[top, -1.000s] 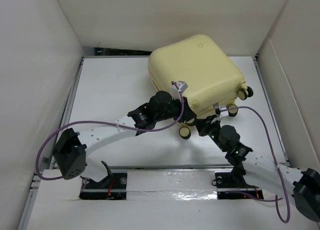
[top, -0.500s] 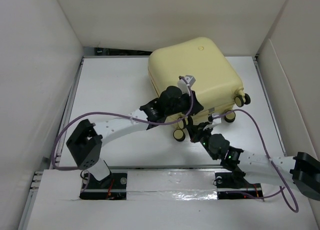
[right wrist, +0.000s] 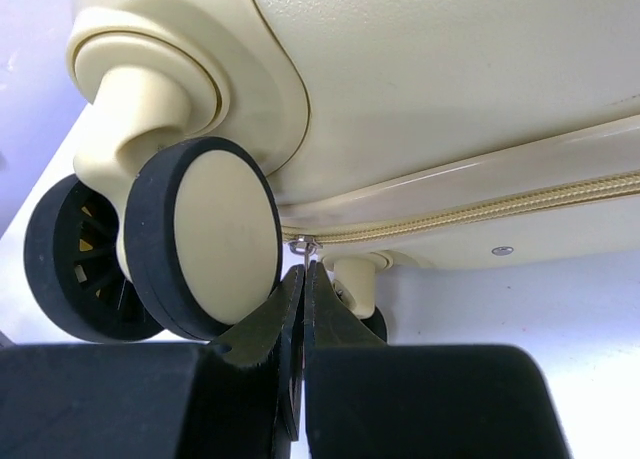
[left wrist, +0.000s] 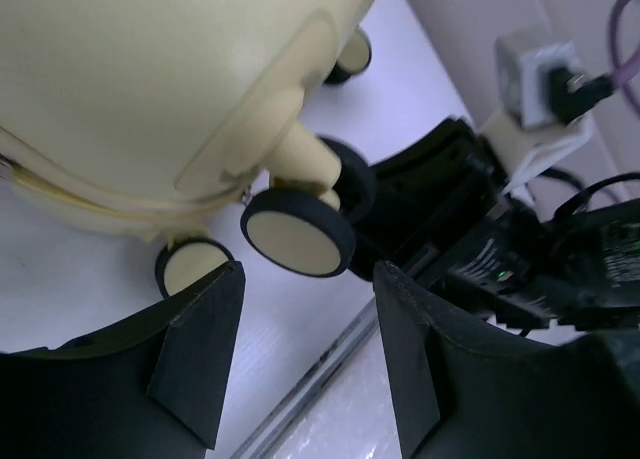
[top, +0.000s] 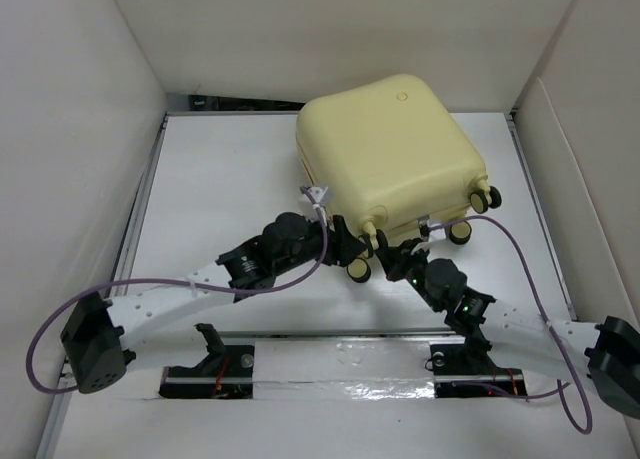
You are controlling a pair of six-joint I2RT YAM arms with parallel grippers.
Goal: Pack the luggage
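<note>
Resting on surface (top: 220, 179): luggage (top: 395, 149), closed; upper centre
Left claw (left wrist: 308, 289): wide, holding nothing; wheel (left wrist: 297, 241) just above
Right claw (right wrist: 303, 279): pinched together; tips at zipper pull (right wrist: 303, 245)

Luggage (top: 390, 154): closed, lying flat.
We see its pale yellow shell resting on the tabletop (top: 220, 179), black-and-cream wheels (top: 357, 269) facing the near edge.

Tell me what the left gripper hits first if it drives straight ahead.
Most likely the black-and-cream wheel at the near corner of the luggage: it sits just ahead of the left gripper, centred between its open fingers, though depth is unclear.
</note>
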